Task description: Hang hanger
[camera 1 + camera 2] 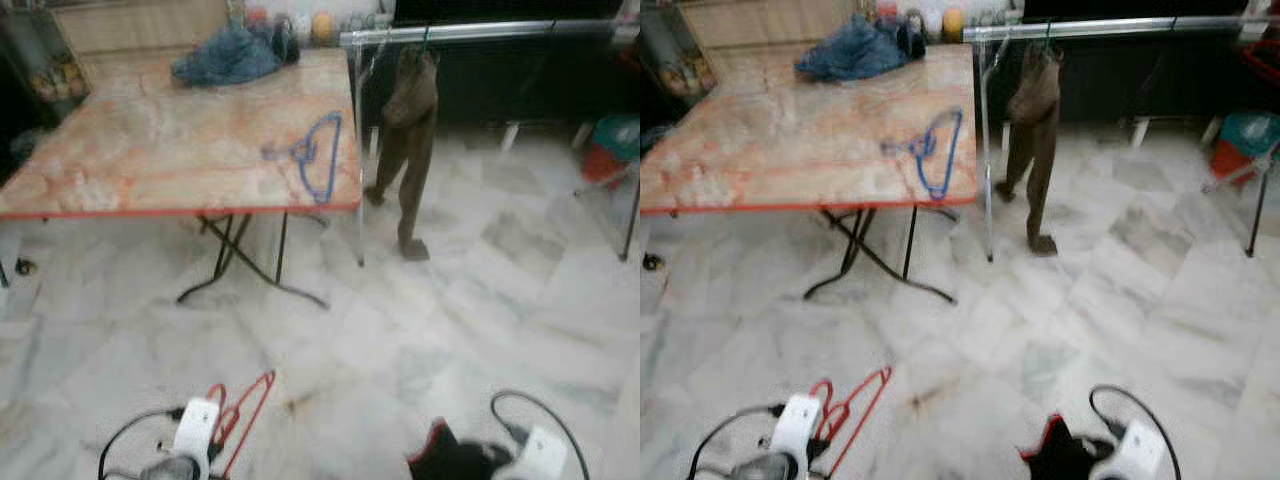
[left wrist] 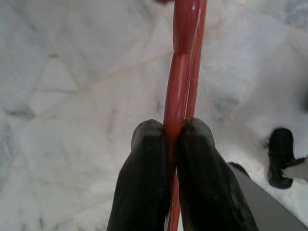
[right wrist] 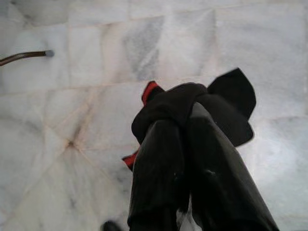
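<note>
Hanger (image 1: 243,408), red, is pinched between the pressed-together fingers of the left gripper (image 2: 172,131), low at the near left above the marble floor (image 1: 420,330). A blue hanger (image 1: 318,155) lies on the table (image 1: 150,150). The rail (image 1: 470,33) at the far right is well apart, so hanging is judged not yet done. A black cloth (image 3: 192,103) is pinched by the right gripper (image 3: 185,120).

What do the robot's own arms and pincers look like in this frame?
Each wrist ends in a white housing with a black cable looping from it. The left pincer has two long black fingers with rounded tips and a fine ribbed texture. The right pincer has smoother, glossy black fingers.
</note>
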`<state>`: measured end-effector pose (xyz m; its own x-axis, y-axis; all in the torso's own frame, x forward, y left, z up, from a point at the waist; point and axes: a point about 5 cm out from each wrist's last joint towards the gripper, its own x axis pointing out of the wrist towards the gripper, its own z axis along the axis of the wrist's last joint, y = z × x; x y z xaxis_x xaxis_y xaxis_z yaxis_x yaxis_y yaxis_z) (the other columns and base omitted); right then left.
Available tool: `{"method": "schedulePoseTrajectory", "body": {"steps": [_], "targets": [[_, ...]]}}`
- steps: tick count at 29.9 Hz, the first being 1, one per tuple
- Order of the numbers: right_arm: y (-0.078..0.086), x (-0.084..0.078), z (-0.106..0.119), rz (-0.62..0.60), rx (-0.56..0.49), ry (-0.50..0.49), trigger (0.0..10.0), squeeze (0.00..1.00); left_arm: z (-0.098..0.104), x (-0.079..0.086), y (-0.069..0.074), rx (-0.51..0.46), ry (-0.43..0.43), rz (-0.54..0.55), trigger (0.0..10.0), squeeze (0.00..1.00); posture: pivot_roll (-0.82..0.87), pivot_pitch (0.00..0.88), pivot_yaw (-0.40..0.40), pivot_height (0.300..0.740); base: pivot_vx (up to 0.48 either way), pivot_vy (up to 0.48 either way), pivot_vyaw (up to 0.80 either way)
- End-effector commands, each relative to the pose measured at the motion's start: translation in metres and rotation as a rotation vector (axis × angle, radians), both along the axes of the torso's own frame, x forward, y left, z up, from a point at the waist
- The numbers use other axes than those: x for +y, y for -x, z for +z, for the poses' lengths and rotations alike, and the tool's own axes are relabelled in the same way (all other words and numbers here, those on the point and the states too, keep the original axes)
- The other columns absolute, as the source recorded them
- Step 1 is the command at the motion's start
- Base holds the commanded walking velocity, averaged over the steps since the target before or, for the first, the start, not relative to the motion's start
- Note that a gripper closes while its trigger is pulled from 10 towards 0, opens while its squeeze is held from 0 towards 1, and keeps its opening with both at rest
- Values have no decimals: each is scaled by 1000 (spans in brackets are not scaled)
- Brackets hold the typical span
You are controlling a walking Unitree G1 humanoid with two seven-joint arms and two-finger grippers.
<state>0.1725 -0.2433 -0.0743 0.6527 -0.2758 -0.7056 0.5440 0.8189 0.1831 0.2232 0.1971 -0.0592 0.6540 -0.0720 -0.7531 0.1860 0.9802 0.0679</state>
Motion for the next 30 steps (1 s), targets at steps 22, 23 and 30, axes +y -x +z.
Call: {"method": "schedulePoseTrajectory", "body": {"steps": [22,23,30], "targets": [[-8,6,2,6,-30,-7,10000,0,-7,11,15,48,-26,16,10000,0,14,42,43,740,0,313,0],[-8,6,3,6,-31,-7,10000,0,-7,11,15,47,-25,15,10000,0,14,43,43,740,0,315,0],[-9,6,3,6,-36,-6,10000,0,-6,11,13,44,-24,17,10000,0,16,44,43,740,0,314,0]]}}
